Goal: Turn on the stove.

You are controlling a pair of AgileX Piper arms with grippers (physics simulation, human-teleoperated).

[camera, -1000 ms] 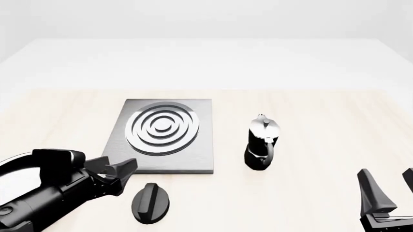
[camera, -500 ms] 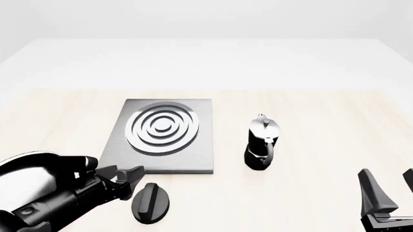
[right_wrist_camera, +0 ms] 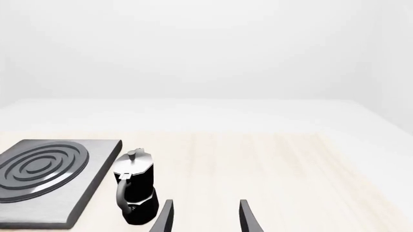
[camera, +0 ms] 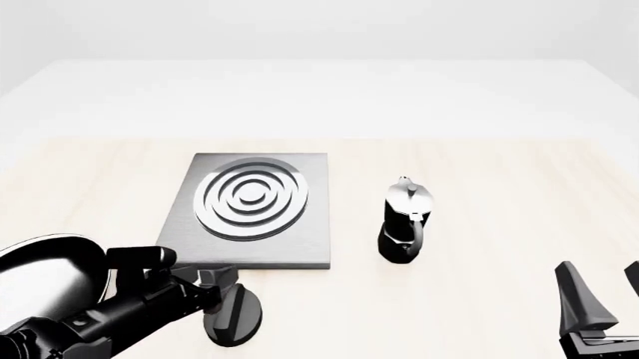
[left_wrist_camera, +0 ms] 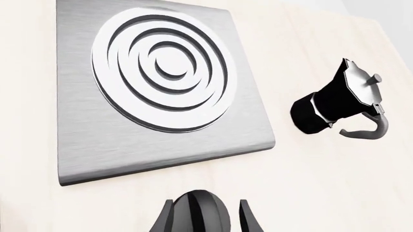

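Near the stove's [camera: 254, 209] front edge, the left gripper [left_wrist_camera: 206, 220] approaches the black knob [left_wrist_camera: 201, 212], fingers spread, not yet around its raised bar. Right gripper [right_wrist_camera: 205, 217] hangs released, well off to the right.

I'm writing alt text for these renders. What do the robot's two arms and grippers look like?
Both are glossy black. The left arm is chunky, with rounded housings that catch white highlights, ending in the left gripper, a blocky body with two short, tapered fingers. Of the right gripper only two flat, pointed, blade-like black fingers on a dark base show. No cables, labels or markings are visible.
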